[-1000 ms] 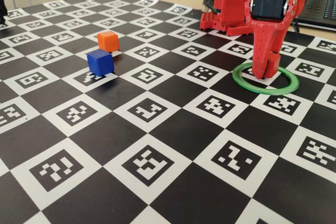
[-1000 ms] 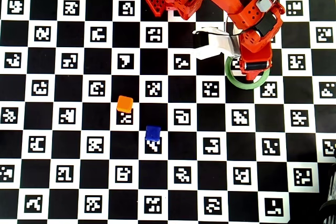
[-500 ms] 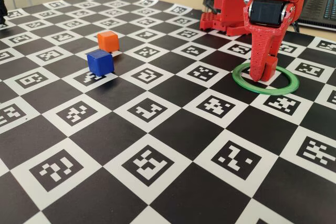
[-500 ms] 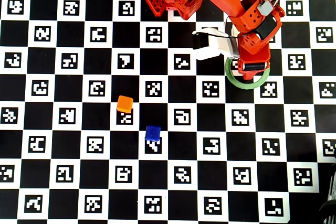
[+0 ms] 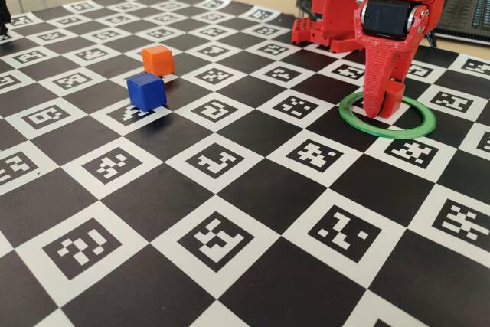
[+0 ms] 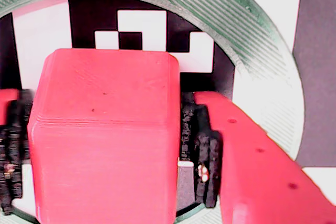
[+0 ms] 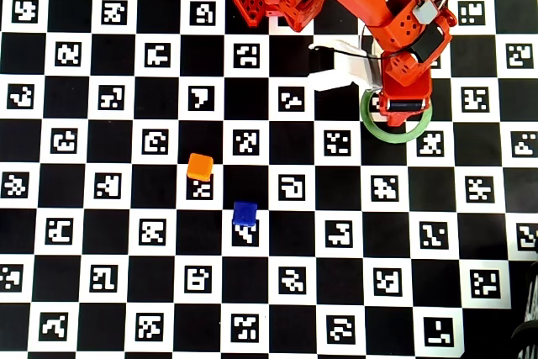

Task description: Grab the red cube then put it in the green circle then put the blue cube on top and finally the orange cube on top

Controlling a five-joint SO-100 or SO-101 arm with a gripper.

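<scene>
The red cube point(image 6: 105, 140) fills the space between my gripper's point(image 6: 102, 114) black pads, which sit close against both of its sides. In the fixed view the gripper point(image 5: 383, 109) points down into the green circle point(image 5: 398, 129), and the red cube point(image 5: 393, 96) shows beside the front finger, low inside the ring. From overhead the gripper point(image 7: 405, 108) covers the upper part of the green circle point(image 7: 370, 124). The blue cube point(image 5: 145, 90) and the orange cube point(image 5: 157, 60) stand apart on the board, far to the left. Overhead they are the blue cube point(image 7: 245, 213) and the orange cube point(image 7: 199, 166).
A black-and-white checkered marker board point(image 5: 230, 189) covers the table. The arm's red base point(image 5: 329, 13) stands at the back, behind the ring. A white part with a cable point(image 7: 336, 73) hangs off the arm. A dark device point(image 5: 467, 5) lies at the back right.
The gripper has tilted and shifted slightly over the ring, still around the red cube. The white part on the arm moved a little. The blue and orange cubes stayed put.
</scene>
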